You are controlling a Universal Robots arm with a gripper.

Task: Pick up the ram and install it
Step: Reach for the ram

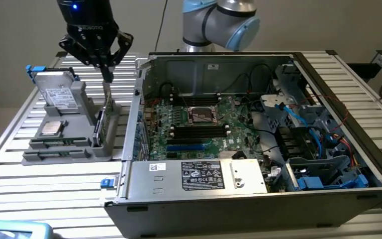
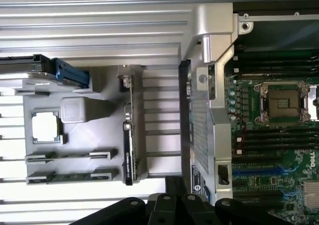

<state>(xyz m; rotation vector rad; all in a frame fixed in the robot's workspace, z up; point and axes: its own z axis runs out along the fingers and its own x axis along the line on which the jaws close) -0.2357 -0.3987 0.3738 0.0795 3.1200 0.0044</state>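
Observation:
My black gripper (image 1: 108,74) hangs shut, with nothing in it, over the end of the grey parts holder (image 1: 78,149) that is nearest the computer case. Just below its tips an expansion card (image 1: 101,127) stands on edge in the holder's side slot; the wrist view shows that card edge-on, beyond my gripper (image 2: 174,207). Two thin green ram sticks (image 2: 67,156) stand on edge in the holder. In the open case, the motherboard (image 1: 191,124) has long black memory slots (image 1: 198,130) beside its processor socket (image 1: 203,115).
A silver drive with blue clips (image 1: 51,92) and a square silver processor chip (image 1: 50,128) also sit in the holder. The case wall (image 1: 137,114) rises right beside the holder. Cables and blue drive bays (image 1: 310,149) crowd the case at the exterior view's right. The slatted table (image 1: 45,189) lies underneath.

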